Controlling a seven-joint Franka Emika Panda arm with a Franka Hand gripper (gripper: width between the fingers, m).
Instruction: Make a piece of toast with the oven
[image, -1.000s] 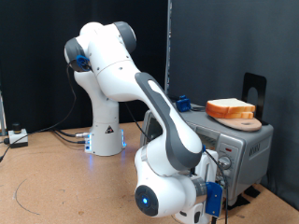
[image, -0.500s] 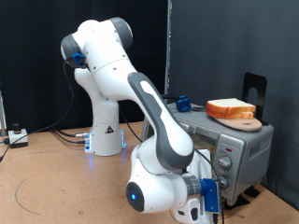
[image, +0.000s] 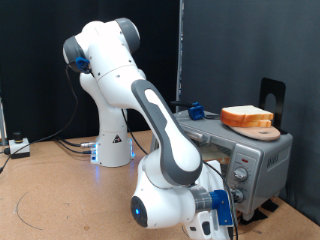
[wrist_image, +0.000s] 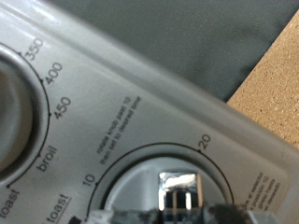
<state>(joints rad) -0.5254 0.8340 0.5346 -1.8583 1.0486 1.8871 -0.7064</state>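
The oven (image: 258, 158) stands at the exterior view's right, silver-grey, with its knob panel facing the arm. Two slices of toast (image: 246, 116) lie stacked on a round wooden board on its roof. The arm bends low, with its hand against the oven's knob panel; the wrist body hides the fingers there. In the wrist view my gripper (wrist_image: 184, 214) sits right at the timer knob (wrist_image: 179, 189). Its dark fingertips (wrist_image: 140, 217) flank the knob's chrome grip and look shut on it. The temperature dial (wrist_image: 11, 103) sits beside it, marked 350, 400, 450, broil and toast.
A blue object (image: 196, 110) rests on the oven's roof behind the arm. A black stand (image: 272, 95) rises behind the toast. Cables and a small box (image: 18, 146) lie on the cork tabletop at the exterior view's left. A black curtain backs the scene.
The arm's lower links and wrist body have swung toward the exterior view's left, while the hand has stayed at the oven's knob panel. The toast has not moved.
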